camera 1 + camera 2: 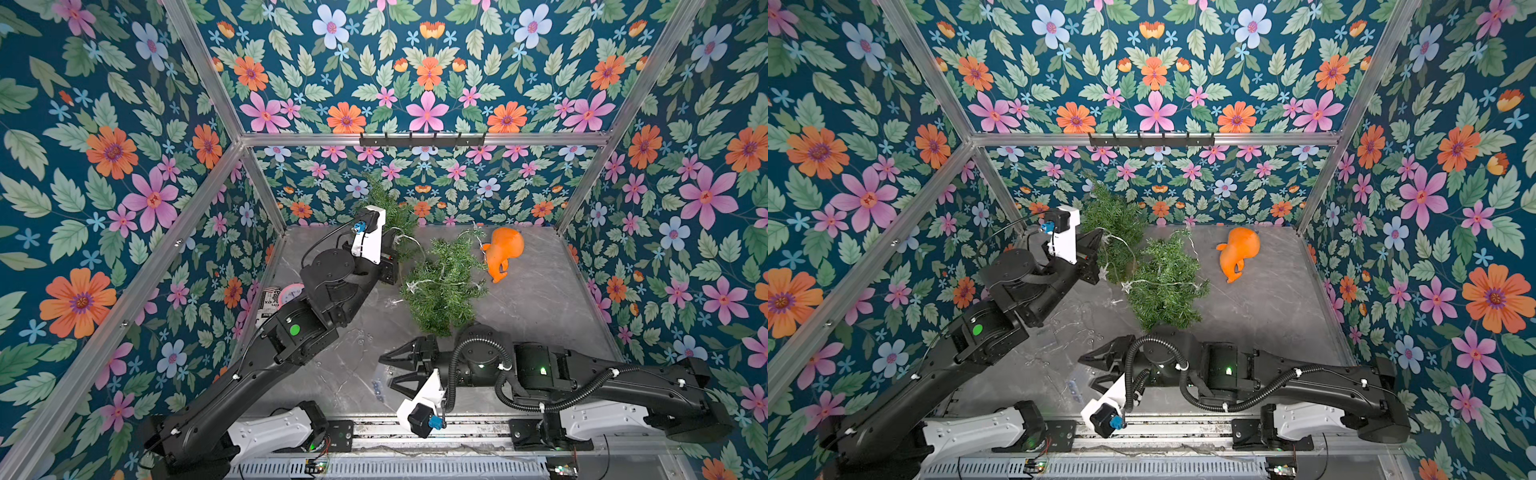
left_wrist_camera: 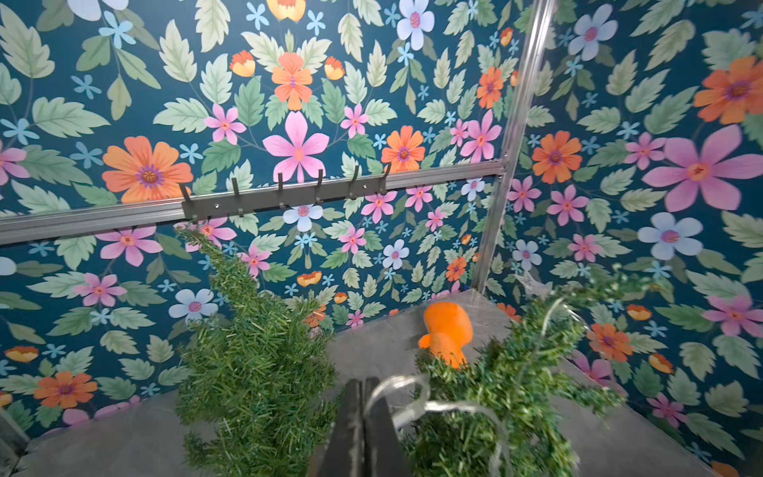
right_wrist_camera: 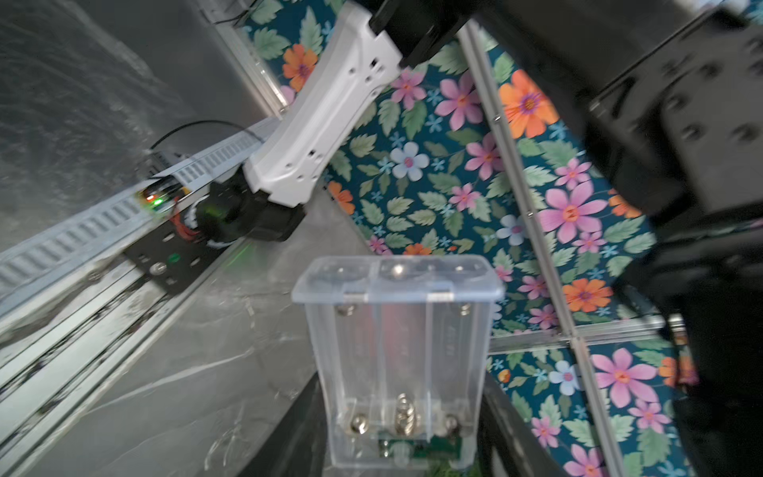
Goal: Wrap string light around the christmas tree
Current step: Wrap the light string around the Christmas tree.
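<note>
Where the string light (image 2: 398, 379) leaves the left gripper (image 2: 362, 390), its clear wire loops across to the christmas tree (image 1: 441, 291). This tree stands upright near the middle of the table (image 1: 523, 320). Wire strands carrying small star-shaped lamps cross its branches in both top views.

The left gripper's jaws are fully closed and pinch the wire at their tips. This gripper sits between the first tree and a second tree (image 1: 388, 205). The second tree stands upright at the back left of the table, close to the wall.

The right gripper (image 1: 385, 370) is well above the front of the table and turned on its side. Its jaws are partly spread and clamp a clear battery box (image 3: 396, 330) by its lower end.

An orange toy (image 1: 503, 252) lies to the right of the first tree, apart from it. A hook rail (image 1: 422, 139) runs along the back wall.
</note>
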### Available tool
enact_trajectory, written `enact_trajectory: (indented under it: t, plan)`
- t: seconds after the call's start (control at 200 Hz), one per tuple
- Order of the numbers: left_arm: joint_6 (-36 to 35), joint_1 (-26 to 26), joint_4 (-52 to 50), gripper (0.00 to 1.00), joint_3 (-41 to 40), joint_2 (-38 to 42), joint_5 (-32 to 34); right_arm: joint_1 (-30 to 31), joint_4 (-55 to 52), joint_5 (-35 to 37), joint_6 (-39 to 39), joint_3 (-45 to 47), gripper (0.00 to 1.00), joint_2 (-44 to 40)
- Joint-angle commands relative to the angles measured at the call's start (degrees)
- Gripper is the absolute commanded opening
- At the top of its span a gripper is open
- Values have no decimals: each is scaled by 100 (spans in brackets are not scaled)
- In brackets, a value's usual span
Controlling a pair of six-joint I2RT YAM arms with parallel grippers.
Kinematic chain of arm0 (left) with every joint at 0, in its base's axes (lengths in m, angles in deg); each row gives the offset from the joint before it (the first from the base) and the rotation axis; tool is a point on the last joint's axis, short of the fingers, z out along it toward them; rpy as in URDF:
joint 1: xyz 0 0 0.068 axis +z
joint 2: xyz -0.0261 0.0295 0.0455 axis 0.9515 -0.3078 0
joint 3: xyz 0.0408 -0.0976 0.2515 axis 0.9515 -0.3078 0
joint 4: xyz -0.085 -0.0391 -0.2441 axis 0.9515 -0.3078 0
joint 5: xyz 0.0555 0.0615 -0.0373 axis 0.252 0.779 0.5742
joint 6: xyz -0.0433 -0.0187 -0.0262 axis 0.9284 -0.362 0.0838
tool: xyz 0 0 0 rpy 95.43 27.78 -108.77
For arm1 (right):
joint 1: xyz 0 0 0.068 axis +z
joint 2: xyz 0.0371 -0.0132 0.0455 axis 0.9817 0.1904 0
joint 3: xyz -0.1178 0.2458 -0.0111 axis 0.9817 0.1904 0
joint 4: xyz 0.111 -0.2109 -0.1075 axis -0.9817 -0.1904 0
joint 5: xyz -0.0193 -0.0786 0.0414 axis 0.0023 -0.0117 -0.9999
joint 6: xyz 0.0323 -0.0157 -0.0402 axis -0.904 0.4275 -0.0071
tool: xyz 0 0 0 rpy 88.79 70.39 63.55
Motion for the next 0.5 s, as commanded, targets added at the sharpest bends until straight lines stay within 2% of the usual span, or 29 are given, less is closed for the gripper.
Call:
enact_trajectory:
  t: [0.0,0.075,0.21,0.38,0.495]
  plan:
    - [-40,175,90,0,286,-225,60,-13,373,-91,417,-533,46,225]
    - [147,539,90,0,457,-397,-378,-117,468,-66,530,-853,45,324]
    - [605,1199,25,0,861,-781,-1537,-486,684,-177,450,-1298,44,412]
    - [510,1246,-106,1,1520,-1389,-2219,-893,918,-374,371,-1831,44,590]
    - [423,1285,-152,2,1829,-1768,-2205,-1104,1093,-617,309,-2274,44,819]
